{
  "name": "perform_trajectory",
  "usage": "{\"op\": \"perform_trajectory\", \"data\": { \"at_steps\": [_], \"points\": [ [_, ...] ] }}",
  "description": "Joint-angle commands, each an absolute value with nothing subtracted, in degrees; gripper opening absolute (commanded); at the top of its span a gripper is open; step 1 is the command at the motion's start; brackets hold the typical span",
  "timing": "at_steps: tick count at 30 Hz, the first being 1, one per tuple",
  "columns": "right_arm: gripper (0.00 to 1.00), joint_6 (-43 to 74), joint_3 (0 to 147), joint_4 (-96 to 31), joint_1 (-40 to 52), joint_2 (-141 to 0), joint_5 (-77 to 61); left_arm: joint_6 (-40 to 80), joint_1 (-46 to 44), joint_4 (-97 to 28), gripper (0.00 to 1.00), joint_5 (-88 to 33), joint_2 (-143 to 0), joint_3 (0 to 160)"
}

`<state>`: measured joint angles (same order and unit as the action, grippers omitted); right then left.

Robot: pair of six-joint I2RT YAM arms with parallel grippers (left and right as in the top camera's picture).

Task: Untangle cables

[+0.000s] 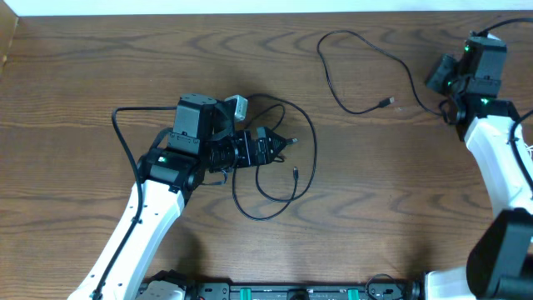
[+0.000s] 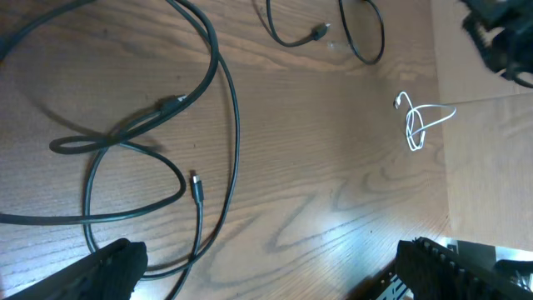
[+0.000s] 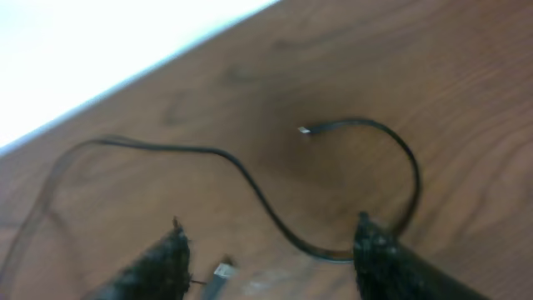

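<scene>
- the wooden table (image 1: 75, 75) has lots of bare wood on its left side and along the front. its far edge runs right along the top of the overhead view.
- left arm (image 1: 141, 217) reaches in to mid-table. the left gripper (image 2: 271, 250) is spread as wide as it goes with nothing in it, hanging well above the cable pile.
- right arm (image 1: 500, 167) is up in the far right corner, near the table edge. the right gripper (image 3: 271, 233) has its jaws apart and isn't gripping anything, and a cable lies on the wood under the gap.
- looped black cable (image 1: 314, 154) sits mid-table, crossing over itself, partly under the left gripper.
- second black cable (image 3: 233, 162) lies near the far edge, well apart from the first, with open wood between them.
- white cable (image 2: 420, 125) is a small loose knot off on its own. only the left wrist view shows it clearly.
- the tiny plug (image 2: 196, 185) of the looped cable lies inside its loops. the far cable's plug (image 3: 305, 130) lies free on the wood.
</scene>
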<state>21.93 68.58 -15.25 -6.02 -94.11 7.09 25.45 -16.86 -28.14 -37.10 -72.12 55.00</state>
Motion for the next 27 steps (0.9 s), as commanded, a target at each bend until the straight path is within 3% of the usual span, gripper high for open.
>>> {"op": "perform_trajectory", "data": {
  "at_steps": [1, 7, 14, 27],
  "points": [
    [0.67, 25.8, 68.9, -17.0, -6.1, -99.0, 15.2, 25.1, -16.6, -28.3, 1.00, -36.8, -71.9, 55.5],
    [0.68, 29.3, 68.9, -18.2, -6.3, -106.5, 19.2, 25.1, -16.6, -28.3, 1.00, -36.8, -71.9, 55.5],
    [0.60, 36.9, 68.9, -20.0, -7.1, -110.9, 19.2, 25.1, -16.6, -28.3, 1.00, -36.8, -71.9, 55.5],
    [0.61, 41.2, 68.9, -19.1, -7.1, -116.4, 25.0, 25.1, -16.6, -28.3, 1.00, -36.8, -71.9, 55.5]
  ]
}}
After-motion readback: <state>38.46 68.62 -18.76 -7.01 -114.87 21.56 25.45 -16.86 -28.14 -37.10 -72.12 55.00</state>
